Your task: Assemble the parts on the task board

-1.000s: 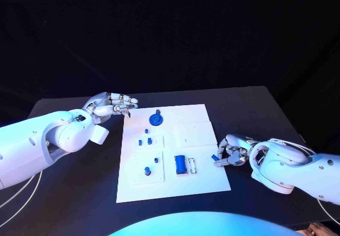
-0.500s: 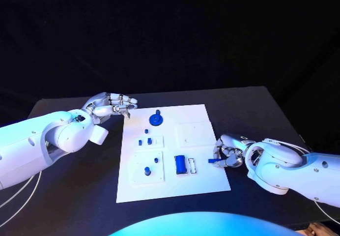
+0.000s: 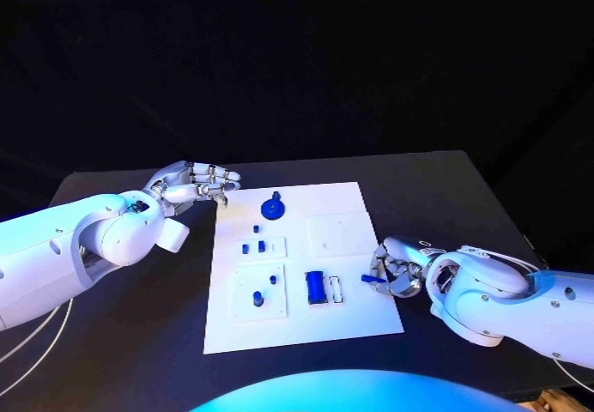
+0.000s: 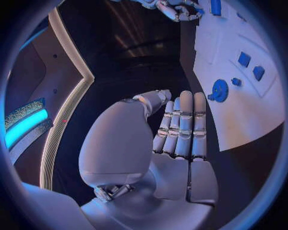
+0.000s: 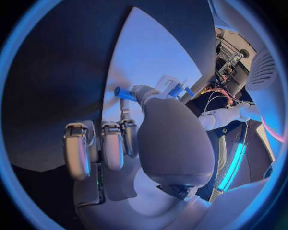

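The white task board [image 3: 347, 326] lies mid-table, with a blue round gear-like part [image 3: 271, 207] near its far end, small blue parts [image 3: 252, 247] in the middle and a blue block [image 3: 314, 285] nearer me. My right hand [image 3: 397, 268] sits at the board's right edge and pinches a small blue peg [image 3: 369, 277], also seen as the peg [image 5: 124, 94] at the fingertips over the board [image 5: 135, 57]. My left hand [image 3: 192, 183] hovers off the board's far left corner, fingers nearly straight, holding nothing; the left hand [image 4: 174, 132] shows beside the board [image 4: 240, 120] with the gear [image 4: 219, 89].
Black table [image 3: 124, 335] surrounds the board, with bare room in front and on both sides. My right hand [image 4: 174, 8] shows in the left wrist view past the board.
My right hand has moved slightly left toward the board's right edge, carrying the blue peg. The left hand has stayed still.
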Robot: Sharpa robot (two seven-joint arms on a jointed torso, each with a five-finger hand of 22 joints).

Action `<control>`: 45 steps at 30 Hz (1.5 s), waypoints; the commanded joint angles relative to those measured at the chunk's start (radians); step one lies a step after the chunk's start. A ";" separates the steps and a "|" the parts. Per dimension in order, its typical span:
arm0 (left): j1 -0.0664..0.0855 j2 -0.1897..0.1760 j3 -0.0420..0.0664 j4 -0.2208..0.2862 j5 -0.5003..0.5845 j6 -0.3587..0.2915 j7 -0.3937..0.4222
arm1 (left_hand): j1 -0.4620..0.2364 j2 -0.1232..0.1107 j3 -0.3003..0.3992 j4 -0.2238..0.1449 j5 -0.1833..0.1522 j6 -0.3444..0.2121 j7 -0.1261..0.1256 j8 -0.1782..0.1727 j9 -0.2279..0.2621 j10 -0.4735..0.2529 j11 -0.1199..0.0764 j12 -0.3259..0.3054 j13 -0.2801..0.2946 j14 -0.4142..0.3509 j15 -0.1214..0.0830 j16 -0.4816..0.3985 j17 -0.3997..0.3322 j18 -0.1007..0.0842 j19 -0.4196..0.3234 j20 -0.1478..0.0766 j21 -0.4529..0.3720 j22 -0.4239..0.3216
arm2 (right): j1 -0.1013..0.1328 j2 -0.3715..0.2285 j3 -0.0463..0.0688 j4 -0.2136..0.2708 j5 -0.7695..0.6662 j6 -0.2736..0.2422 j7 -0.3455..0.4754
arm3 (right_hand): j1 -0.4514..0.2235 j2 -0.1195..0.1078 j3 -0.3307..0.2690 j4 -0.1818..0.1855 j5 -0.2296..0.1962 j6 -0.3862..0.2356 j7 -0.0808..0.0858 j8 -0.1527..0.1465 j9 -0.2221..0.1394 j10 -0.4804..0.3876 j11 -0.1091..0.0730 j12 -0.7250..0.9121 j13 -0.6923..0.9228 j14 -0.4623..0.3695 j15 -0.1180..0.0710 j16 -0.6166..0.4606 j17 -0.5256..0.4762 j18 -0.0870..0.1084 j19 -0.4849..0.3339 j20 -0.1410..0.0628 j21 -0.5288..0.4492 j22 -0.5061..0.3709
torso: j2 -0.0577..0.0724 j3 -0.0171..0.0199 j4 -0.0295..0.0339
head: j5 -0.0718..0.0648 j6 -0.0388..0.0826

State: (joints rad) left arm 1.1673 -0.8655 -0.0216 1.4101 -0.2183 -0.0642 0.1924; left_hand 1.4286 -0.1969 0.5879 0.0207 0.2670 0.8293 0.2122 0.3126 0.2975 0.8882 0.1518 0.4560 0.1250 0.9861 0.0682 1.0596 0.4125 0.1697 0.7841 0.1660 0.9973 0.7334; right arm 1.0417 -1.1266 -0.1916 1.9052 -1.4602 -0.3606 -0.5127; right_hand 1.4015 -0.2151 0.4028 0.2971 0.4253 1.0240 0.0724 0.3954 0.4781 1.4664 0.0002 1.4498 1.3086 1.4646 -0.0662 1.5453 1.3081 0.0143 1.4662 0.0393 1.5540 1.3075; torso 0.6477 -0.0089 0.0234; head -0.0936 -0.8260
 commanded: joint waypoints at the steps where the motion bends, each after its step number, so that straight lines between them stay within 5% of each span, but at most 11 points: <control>1: 0.000 0.002 0.001 0.003 0.004 0.012 0.009 | -0.009 0.001 -0.001 0.002 0.006 -0.004 0.009 0.000 0.001 -0.005 0.002 0.006 -0.001 0.003 0.005 -0.004 -0.001 0.015 -0.005 0.002 -0.005 -0.001 | 0.007 0.003 -0.002 0.018 0.063 -0.010 -0.022 | -0.026 0.001 0.108 -0.096 0.004 -0.006 -0.002 0.015 0.022 0.051 -0.008 -0.004 0.192 0.096 -0.005 0.007 0.213 -0.012 0.102 -0.003 0.007 0.261 | 0.000 -0.0003 0.0003 | -0.001 -0.001; 17: 0.001 0.002 0.001 0.007 0.004 0.011 0.009 | -0.009 0.001 -0.001 0.002 0.006 -0.004 0.009 0.000 0.001 -0.005 0.002 0.006 -0.001 0.003 0.005 -0.004 -0.001 0.015 -0.005 0.002 -0.005 -0.001 | 0.016 0.089 -0.002 0.017 0.281 -0.084 -0.012 | -0.198 0.002 0.157 -0.078 -0.004 -0.015 -0.003 0.015 0.038 0.055 -0.008 0.000 0.196 0.096 -0.005 0.008 0.215 -0.013 0.103 -0.003 0.010 0.261 | 0.000 0.0000 0.0011 | 0.000 -0.006; 27: 0.001 0.001 0.001 0.008 0.004 0.012 0.008 | -0.010 0.002 -0.001 0.002 0.006 -0.003 0.009 0.001 0.002 -0.006 0.002 0.008 -0.002 0.003 0.005 -0.004 -0.002 0.015 -0.004 0.002 -0.006 -0.002 | 0.010 0.121 -0.002 0.007 0.316 -0.077 -0.012 | -0.291 0.004 0.165 -0.054 -0.019 -0.011 -0.002 0.009 0.038 0.057 -0.006 0.003 0.198 0.097 -0.004 0.008 0.216 -0.013 0.103 -0.002 0.011 0.262 | 0.000 0.0005 -0.0001 | 0.003 -0.011; 45: 0.001 -0.002 0.001 0.008 0.004 0.018 0.001 | -0.011 0.002 -0.001 0.003 0.006 -0.003 0.009 0.001 0.002 -0.006 0.002 0.009 -0.002 0.003 0.006 -0.004 -0.002 0.015 -0.003 0.002 -0.007 -0.002 | 0.006 0.127 -0.002 0.003 0.310 -0.046 -0.024 | -0.326 -0.015 0.156 -0.053 -0.052 -0.007 -0.002 0.006 0.038 0.059 -0.006 0.007 0.201 0.096 -0.003 0.007 0.213 -0.012 0.101 -0.001 0.007 0.260 | 0.000 0.0008 -0.0004 | 0.007 -0.016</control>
State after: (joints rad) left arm 1.1674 -0.8681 -0.0216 1.4154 -0.2184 -0.0628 0.1899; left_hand 1.4286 -0.1970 0.5880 0.0207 0.2670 0.8293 0.2122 0.3127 0.2982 0.8882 0.1519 0.4608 0.1242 0.9861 0.0682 1.0596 0.4118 0.1697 0.7842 0.1660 0.9973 0.7326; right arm 1.0493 -1.0000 -0.1933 1.9046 -1.1490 -0.4292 -0.5372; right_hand 1.0868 -0.2287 0.5661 0.2446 0.3775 1.0094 0.0730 0.4063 0.5159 1.4665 0.0002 1.4540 1.3085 1.4647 -0.0662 1.5494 1.3076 0.0142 1.4662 0.0394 1.5623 1.3080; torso 0.6479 -0.0081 0.0232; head -0.0863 -0.8420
